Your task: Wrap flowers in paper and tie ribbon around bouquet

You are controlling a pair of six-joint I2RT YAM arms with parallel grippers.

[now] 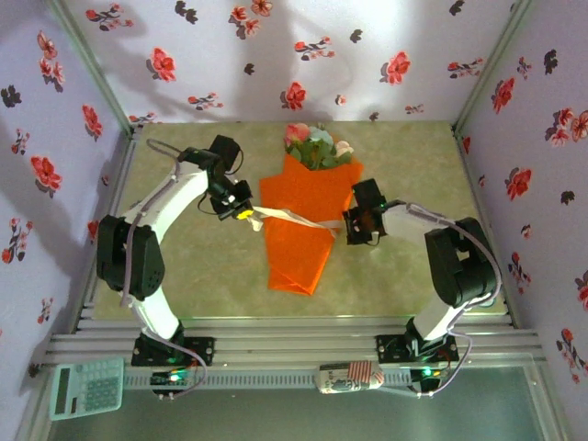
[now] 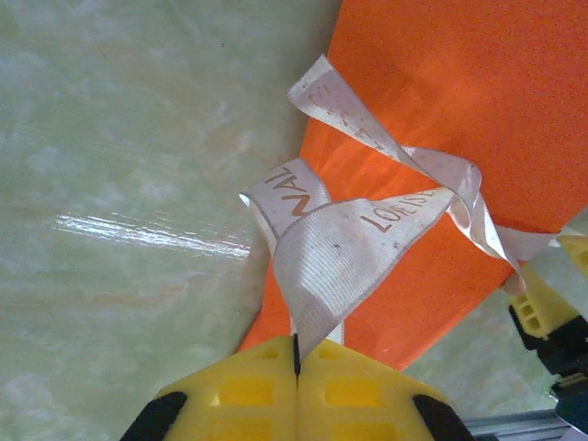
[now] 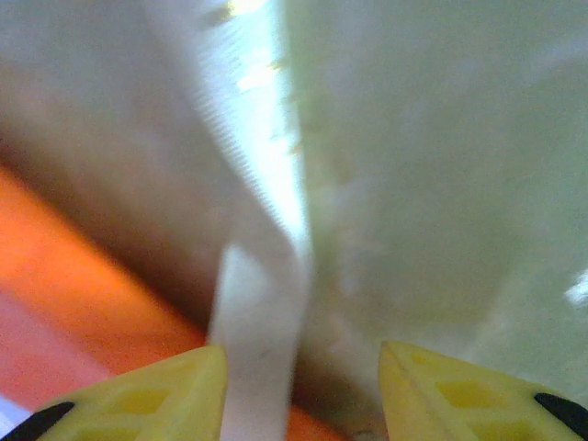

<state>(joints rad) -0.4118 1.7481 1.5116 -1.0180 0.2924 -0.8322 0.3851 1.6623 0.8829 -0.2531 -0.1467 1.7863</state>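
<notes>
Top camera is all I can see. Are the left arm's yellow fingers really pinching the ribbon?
Observer: Yes. The left wrist view shows the left fingers shut on the ribbon, right at their tips.
Operator: Does the ribbon have writing?
Observer: Yes, brownish printed letters run along it where it crosses the orange paper.
Operator: And the other fingers?
Observer: The right fingers stand apart, and the ribbon runs between them, not squeezed.
</notes>
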